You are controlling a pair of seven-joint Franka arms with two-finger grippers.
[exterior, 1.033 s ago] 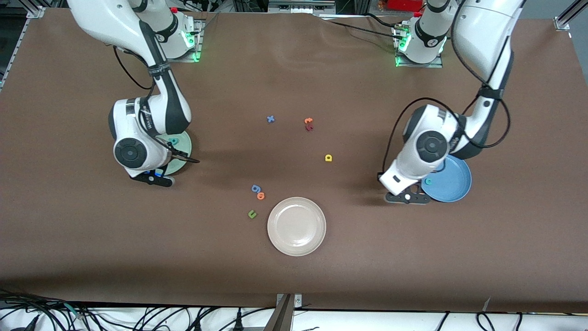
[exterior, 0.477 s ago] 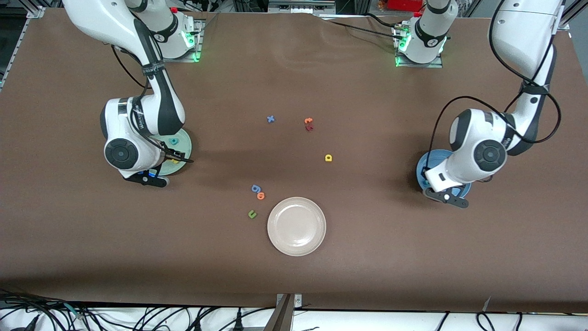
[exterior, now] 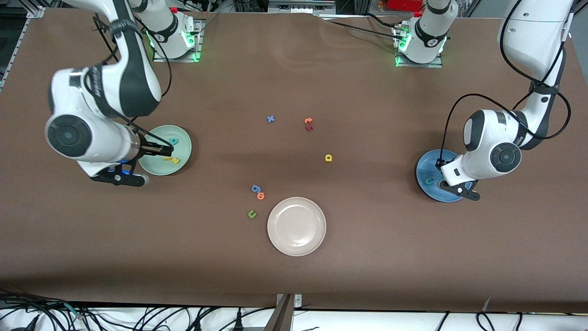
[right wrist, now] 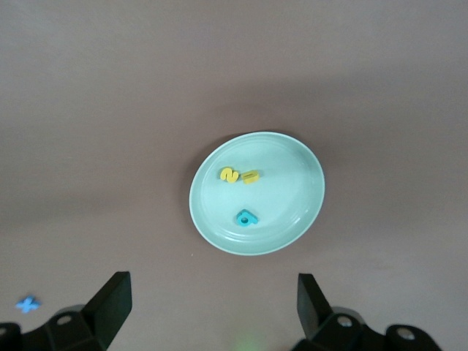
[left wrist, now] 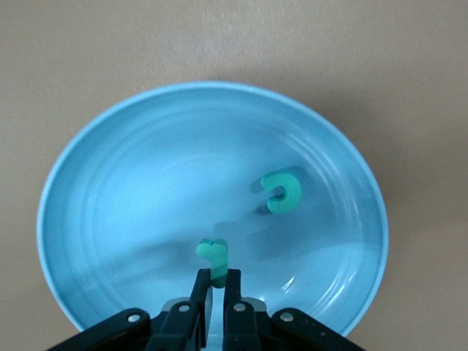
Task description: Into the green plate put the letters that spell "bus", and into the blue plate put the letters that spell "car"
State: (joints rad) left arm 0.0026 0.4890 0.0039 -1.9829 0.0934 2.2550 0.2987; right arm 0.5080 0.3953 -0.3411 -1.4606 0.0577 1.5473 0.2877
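The green plate point(exterior: 183, 151) point(right wrist: 292, 183) holds the teal b point(exterior: 173, 141) point(right wrist: 246, 217), the yellow s point(right wrist: 229, 175) and the yellow u point(right wrist: 251, 177). My right gripper point(right wrist: 212, 303) hangs open and empty, high over the table beside that plate. The blue plate point(exterior: 425, 168) point(left wrist: 131, 190) holds the teal c point(exterior: 428, 181) point(left wrist: 281, 194). Low over the blue plate, my left gripper point(left wrist: 218, 281) is shut on the small teal r point(left wrist: 214, 257). The yellow a point(exterior: 328, 157) lies on the table between the two plates.
A beige-white plate point(exterior: 296, 226) sits nearer the front camera at mid table. Beside it lie a blue g-like letter point(exterior: 256, 188), an orange letter point(exterior: 261, 196) and a green u point(exterior: 251, 214). Farther off lie a blue x point(exterior: 270, 119) and orange and dark-red letters point(exterior: 308, 124).
My right gripper opened over the green plate, left a yellow letter there and rose high. My left arm carried the teal r over the blue plate.
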